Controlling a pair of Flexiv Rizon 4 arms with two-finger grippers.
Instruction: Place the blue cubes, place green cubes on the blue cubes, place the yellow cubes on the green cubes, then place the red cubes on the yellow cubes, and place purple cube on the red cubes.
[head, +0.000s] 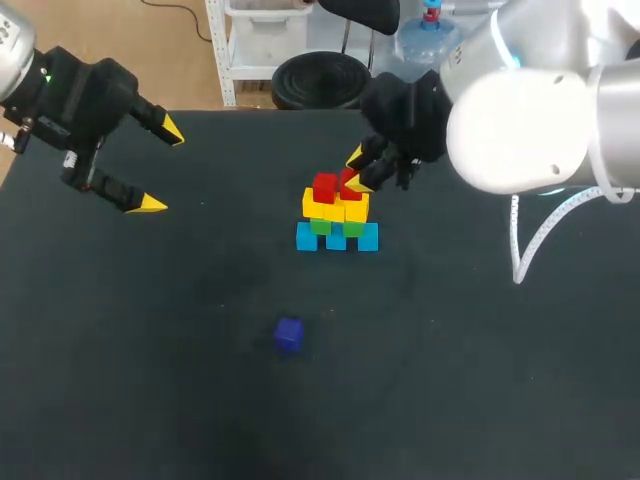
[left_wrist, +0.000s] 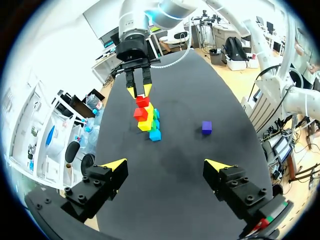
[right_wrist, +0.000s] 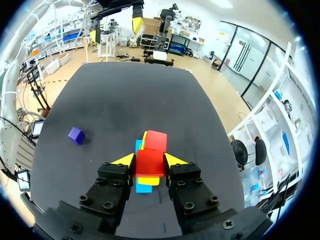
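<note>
Clamping a red cube (right_wrist: 149, 164) from both sides, the right gripper (right_wrist: 149, 161) has its two yellow tips pressed against the cube's flanks, right at the top of the tower (head: 337, 215). Whether that cube already rests on the layer beneath it, I cannot tell. A second red cube (right_wrist: 156, 140) sits just beside it on the tower's top, on the far side from the wrist.

Counting down the tower: two reds up top, then three yellow cubes (head: 318, 207) side by side, then two green cubes (head: 320, 227) showing under them, and three blue cubes (head: 306, 237) in a row at the base, standing on the black table (head: 480, 380).

Out from the tower, on the side nearer the robot, one purple cube (head: 289, 334) lies alone on the table, well apart from the tower and touching nothing else.

Over on the tower's left, well away from it, the left gripper (head: 160, 167) hangs above the table with its fingers spread wide and nothing between them, pointing toward the tower.
</note>
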